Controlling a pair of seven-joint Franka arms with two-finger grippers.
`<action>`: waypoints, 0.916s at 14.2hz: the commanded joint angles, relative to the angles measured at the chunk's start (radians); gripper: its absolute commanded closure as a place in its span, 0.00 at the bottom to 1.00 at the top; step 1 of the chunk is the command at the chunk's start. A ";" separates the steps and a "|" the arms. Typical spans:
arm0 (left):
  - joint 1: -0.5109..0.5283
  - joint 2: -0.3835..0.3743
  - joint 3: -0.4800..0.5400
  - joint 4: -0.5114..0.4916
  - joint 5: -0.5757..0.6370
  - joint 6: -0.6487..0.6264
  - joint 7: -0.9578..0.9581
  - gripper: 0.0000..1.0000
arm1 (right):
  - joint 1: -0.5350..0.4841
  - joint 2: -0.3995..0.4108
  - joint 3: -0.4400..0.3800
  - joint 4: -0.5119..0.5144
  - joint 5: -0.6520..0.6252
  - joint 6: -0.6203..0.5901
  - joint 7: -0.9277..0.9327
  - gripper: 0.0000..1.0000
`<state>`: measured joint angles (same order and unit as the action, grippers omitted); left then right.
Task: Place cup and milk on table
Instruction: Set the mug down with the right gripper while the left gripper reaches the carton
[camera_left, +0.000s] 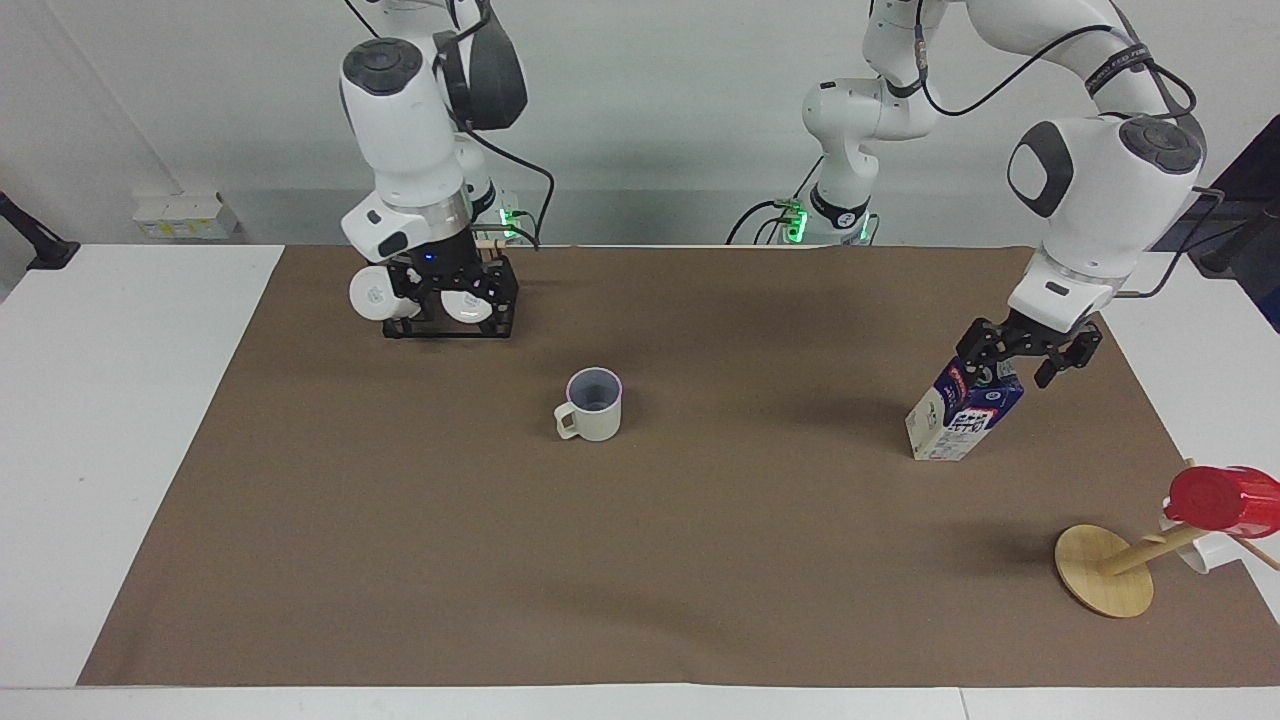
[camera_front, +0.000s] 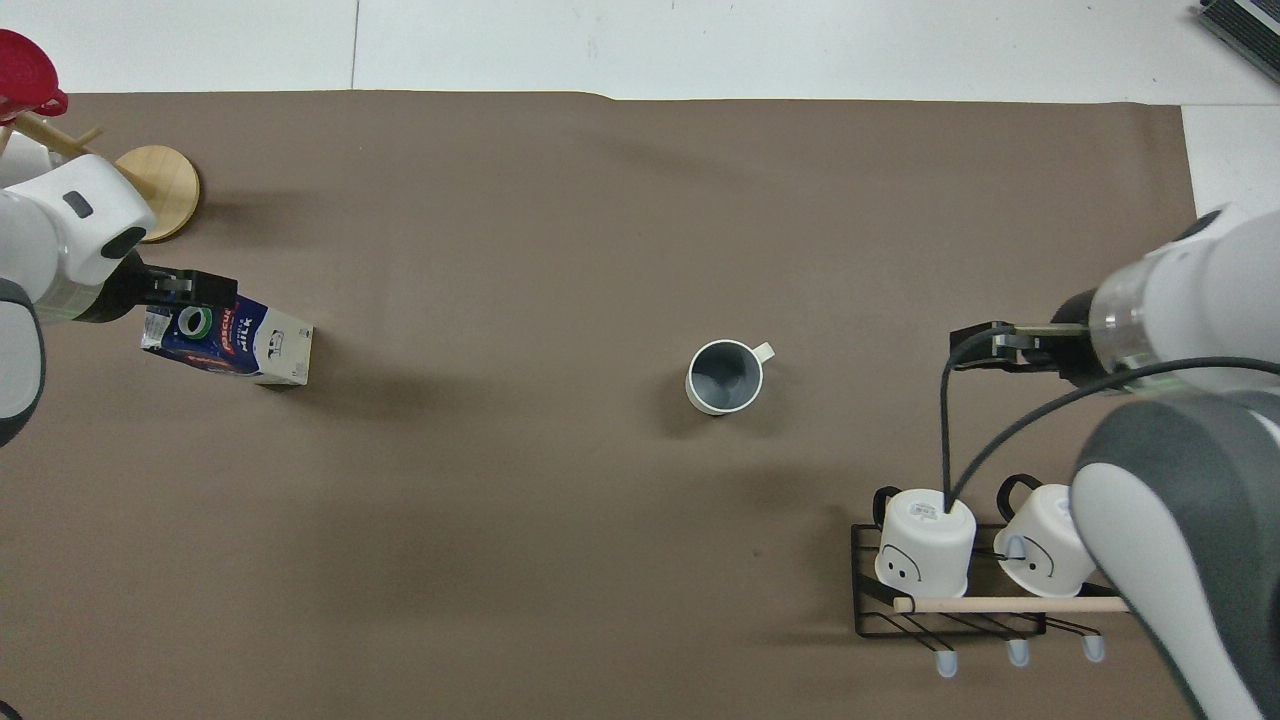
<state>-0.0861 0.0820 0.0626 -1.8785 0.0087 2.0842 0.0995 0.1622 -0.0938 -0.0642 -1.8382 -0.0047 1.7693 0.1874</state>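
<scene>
Two white mugs (camera_left: 420, 295) on rack; red cup (camera_left: 1222, 498) on stand

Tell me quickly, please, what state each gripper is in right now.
Left gripper: open, at the top of the milk, not closed on it.
Right gripper: open and empty, beside the mug rack.
</scene>
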 joint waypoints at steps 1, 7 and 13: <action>0.002 -0.008 -0.003 -0.048 0.002 0.043 0.015 0.00 | -0.068 -0.006 0.006 0.040 0.019 -0.056 -0.075 0.00; 0.000 -0.002 -0.001 -0.053 0.042 0.059 0.014 0.00 | -0.118 0.028 0.007 0.247 -0.038 -0.209 -0.117 0.00; -0.001 -0.008 -0.001 -0.053 0.043 0.048 0.003 0.44 | -0.130 0.012 0.004 0.264 -0.017 -0.246 -0.114 0.00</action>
<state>-0.0861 0.0887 0.0602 -1.9166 0.0332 2.1261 0.1020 0.0577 -0.0954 -0.0657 -1.5908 -0.0305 1.5386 0.0993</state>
